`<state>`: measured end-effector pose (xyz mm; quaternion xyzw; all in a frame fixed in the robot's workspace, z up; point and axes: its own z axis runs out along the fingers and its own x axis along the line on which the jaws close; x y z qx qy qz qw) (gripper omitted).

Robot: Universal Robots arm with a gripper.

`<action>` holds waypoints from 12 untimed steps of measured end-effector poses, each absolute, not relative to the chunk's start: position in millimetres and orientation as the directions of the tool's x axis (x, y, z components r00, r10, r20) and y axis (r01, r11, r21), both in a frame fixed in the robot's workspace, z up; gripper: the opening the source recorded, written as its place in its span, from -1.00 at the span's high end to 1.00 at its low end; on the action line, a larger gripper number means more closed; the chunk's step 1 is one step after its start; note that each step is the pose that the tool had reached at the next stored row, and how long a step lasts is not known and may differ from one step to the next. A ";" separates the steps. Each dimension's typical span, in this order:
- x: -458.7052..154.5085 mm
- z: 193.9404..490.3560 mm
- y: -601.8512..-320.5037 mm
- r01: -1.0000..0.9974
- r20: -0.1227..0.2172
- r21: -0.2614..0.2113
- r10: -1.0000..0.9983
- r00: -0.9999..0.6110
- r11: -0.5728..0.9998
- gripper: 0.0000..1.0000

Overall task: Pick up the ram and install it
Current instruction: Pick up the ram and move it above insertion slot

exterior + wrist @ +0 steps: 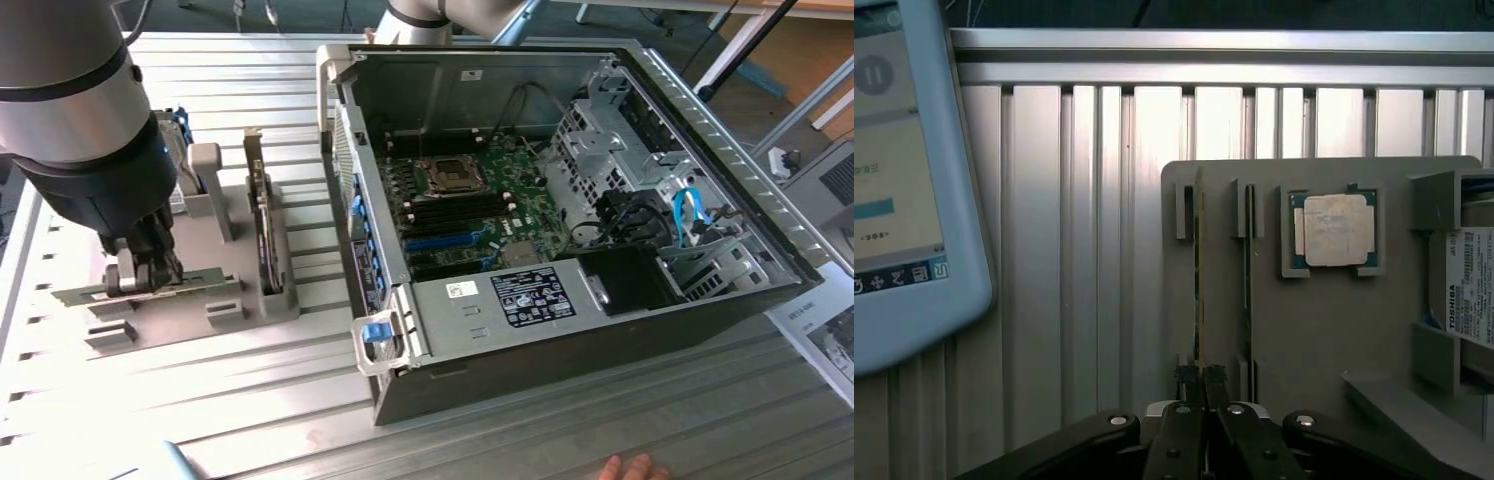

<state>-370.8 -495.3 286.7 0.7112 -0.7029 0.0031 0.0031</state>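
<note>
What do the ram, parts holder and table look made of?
Ram: thin board seen edge-on, yellowish edge; material uncertain. Parts holder: matte grey plastic, possibly printed; dull, uniform surface. Table: bare metal, likely aluminium; ribbed slats with bright sheen.

Ram (1200,270) on edge in gripper

Below me stretches a slatted metal table (240,400). On it sits a grey holder block (1314,330), carrying a square silver processor chip (1338,230) in its pocket and a hard drive (1466,290) (white Toshiba label). At the exterior view's right, an open computer case (561,365) bares its green motherboard (514,190). A lit tablet (904,170) is near the block.
</note>
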 end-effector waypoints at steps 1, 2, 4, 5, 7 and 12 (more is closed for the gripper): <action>-370.8 288.2 -495.3 -1.000 0.009 0.000 -1.000 0.012 -0.012 0.76; -370.8 289.6 -495.3 -1.000 0.009 0.000 -1.000 0.012 -0.012 0.76; -370.6 293.8 -495.3 -1.000 0.009 0.000 -1.000 0.012 -0.012 0.76; -370.6 295.3 -495.3 -1.000 0.008 0.000 -1.000 0.012 -0.012 0.76; -370.5 299.1 -495.3 -1.000 0.008 0.000 -1.000 0.012 -0.012 0.76; -370.3 306.7 -495.3 -1.000 0.008 0.000 -1.000 0.012 -0.012 0.76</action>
